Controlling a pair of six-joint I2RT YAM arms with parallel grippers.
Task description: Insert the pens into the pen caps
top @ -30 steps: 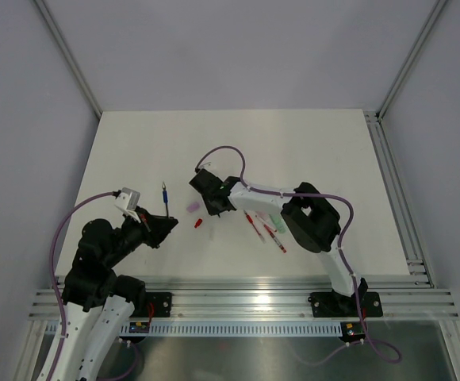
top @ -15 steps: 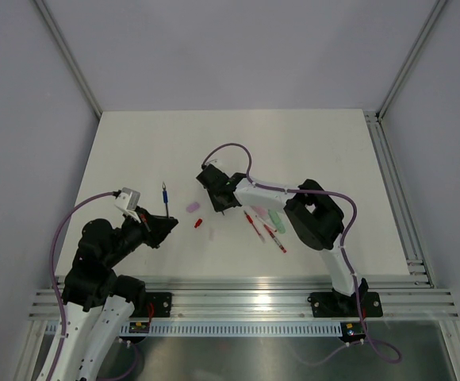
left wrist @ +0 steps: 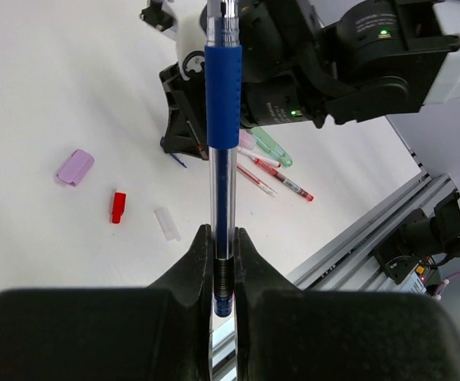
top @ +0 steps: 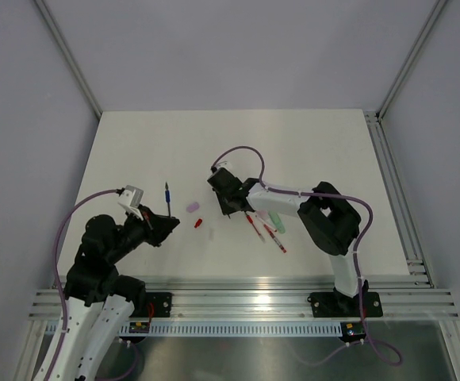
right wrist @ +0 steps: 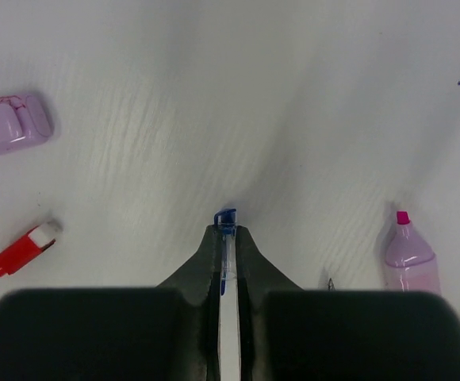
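The left gripper (left wrist: 222,250) is clamped on the tail end of the blue pen (left wrist: 223,111), its two fingers pressed flat against the clear barrel, so the pen stands straight out from the jaws with its blue rubber grip at the far end. From above, this arm sits over the near-left part of the white table (top: 309,143), with the pen clear of the surface. The right gripper (right wrist: 224,236) is down at the table near the middle, its fingers drawn together on the blue cap (right wrist: 225,217) (a thin blue sliver between them, with its end just poking past the tips). The pictures do not show whether the cap touches the surface. To that gripper's left in the wrist view lie the lilac cap (right wrist: 12,127), which has a clip, and nearer, the red cap (right wrist: 20,249), both flat on the table and apart from each other. A clear cap (left wrist: 166,223) lies just beside the red one in the left wrist view. On the gripper's other side lies the pink pen (right wrist: 411,255), uncapped with its pink tip showing. In the overhead view, the red pens (top: 274,236) lie slanted there, and the pale green pen (top: 274,217) is close to them.
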